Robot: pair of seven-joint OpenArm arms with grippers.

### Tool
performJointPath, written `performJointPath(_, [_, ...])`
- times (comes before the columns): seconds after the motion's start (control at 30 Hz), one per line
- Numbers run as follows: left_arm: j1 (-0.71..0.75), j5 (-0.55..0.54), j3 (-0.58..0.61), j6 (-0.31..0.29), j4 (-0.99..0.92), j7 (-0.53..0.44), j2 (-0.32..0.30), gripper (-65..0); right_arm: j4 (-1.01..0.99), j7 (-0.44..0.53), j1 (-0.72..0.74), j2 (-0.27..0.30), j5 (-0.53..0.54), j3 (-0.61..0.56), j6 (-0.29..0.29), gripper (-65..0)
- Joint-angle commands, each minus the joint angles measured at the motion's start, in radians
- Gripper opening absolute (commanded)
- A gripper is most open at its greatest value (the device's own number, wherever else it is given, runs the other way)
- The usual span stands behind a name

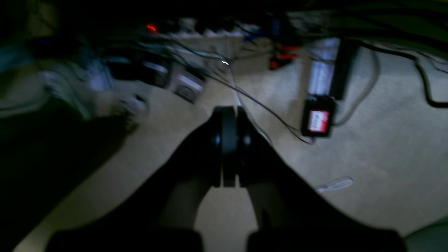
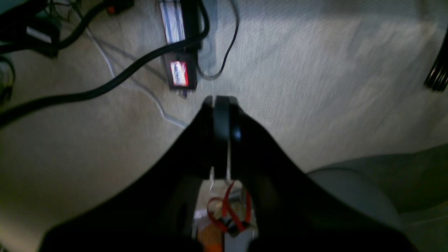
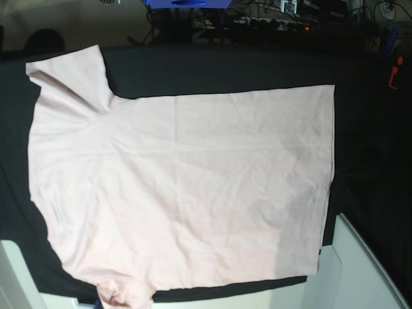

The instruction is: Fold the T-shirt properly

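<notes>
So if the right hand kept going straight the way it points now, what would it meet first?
Probably the carpeted floor: the shut right hand aims at bare carpet beside a small red-labelled box. Depth is unclear.

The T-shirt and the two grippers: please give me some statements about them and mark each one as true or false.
1. The T-shirt lies spread flat on the black cloth. True.
2. The side of the T-shirt facing up shows black lettering. False: the side facing up is plain pink.
3. The left gripper is shut. True.
4. The right gripper holds a sleeve of the T-shirt. False: it is shut on nothing, over pale carpet.
5. Both arms reach over the T-shirt in the base view. False: no arm shows there.
</notes>
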Motion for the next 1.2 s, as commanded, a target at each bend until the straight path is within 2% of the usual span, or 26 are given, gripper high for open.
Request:
performJointPath(0.0, [0.036,-0.002,0.000,0.005,0.024,-0.001,-0.002,-65.0,0.066,0.009,-0.046,0.002,0.002,0.002,-0.004,-65.0])
performJointPath(0.1, [0.082,-0.002,-0.002,0.005,0.091,-0.015,-0.014,-65.0,0.246,0.009,-0.150,0.002,0.002,0.004,-0.004,-65.0])
performJointPath(0.17, [0.128,-0.004,-0.002,0.005,0.142,-0.090,-0.020,-65.0,0.364,0.009,-0.217,0.002,0.002,0.005,-0.004,-65.0])
performJointPath(0.33, [0.210,-0.004,-0.014,0.006,0.223,-0.288,-0.025,-65.0,0.609,0.004,-0.339,-0.004,0.002,0.106,-0.004,-65.0])
performJointPath(0.5, [0.276,-0.004,-0.155,0.006,0.361,-0.397,-0.005,-65.0,0.845,-0.115,-0.392,0.002,0.002,0.245,-0.004,-65.0])
performJointPath(0.63, [0.294,-0.002,-0.235,0.006,0.496,-0.408,-0.003,-65.0,0.962,-0.157,-0.371,0.002,0.002,0.323,-0.002,-65.0])
performJointPath(0.83, [0.314,-0.002,-0.272,0.006,0.697,-0.406,-0.003,-65.0,1.069,-0.167,-0.271,0.002,-0.001,0.412,-0.002,-64.6])
performJointPath(1.0, [0.309,-0.002,-0.272,0.006,0.772,-0.367,-0.006,-65.0,1.114,-0.312,-0.147,0.003,-0.001,0.466,0.002,-62.5])
performJointPath(1.07, [0.291,-0.002,-0.272,0.006,0.817,-0.314,-0.006,-65.0,1.143,-0.362,-0.095,0.003,0.001,0.499,0.065,-58.2])
performJointPath(1.17, [0.266,-0.002,-0.272,0.006,0.860,-0.230,-0.009,-65.0,1.208,-0.428,-0.027,-0.015,0.002,0.561,0.219,-48.9])
